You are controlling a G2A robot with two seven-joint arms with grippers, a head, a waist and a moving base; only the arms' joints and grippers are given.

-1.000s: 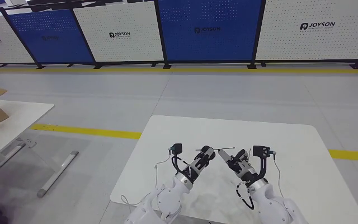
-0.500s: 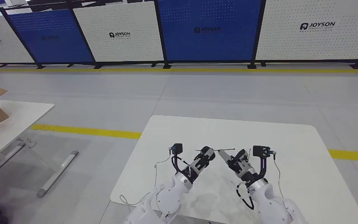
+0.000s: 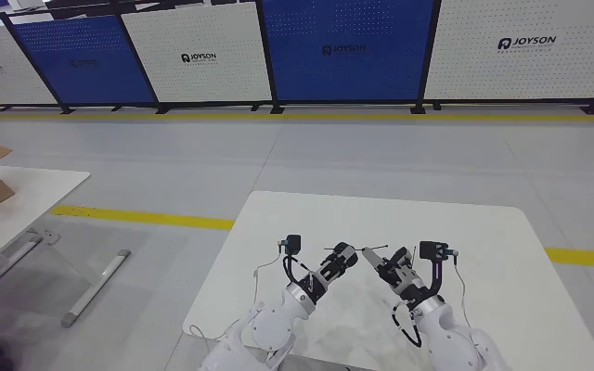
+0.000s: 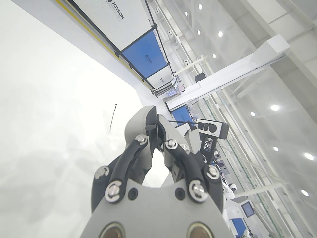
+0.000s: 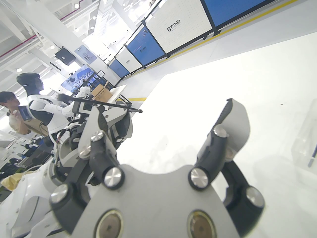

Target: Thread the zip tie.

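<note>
A thin black zip tie (image 5: 111, 105) is pinched crosswise in my left gripper (image 3: 342, 252), which is shut on it above the white table (image 3: 390, 218). In the left wrist view the left gripper (image 4: 156, 118) has its pads closed on the zip tie (image 4: 179, 122). One end of the tie points toward my right gripper (image 5: 166, 107). That gripper stands open with nothing between its fingers. The right gripper (image 3: 378, 259) is just beside the left one, over the middle of the table. A second thin black tie (image 4: 112, 118) lies on the table beyond them.
A clear plastic box (image 5: 304, 144) sits on the table beside the right gripper. Bare table surface stretches beyond both grippers. White and blue pegboard panels (image 3: 348, 51) line the floor far behind the table.
The left arm has shifted slightly, its gripper still shut on the zip tie. The right gripper has kept its place.
</note>
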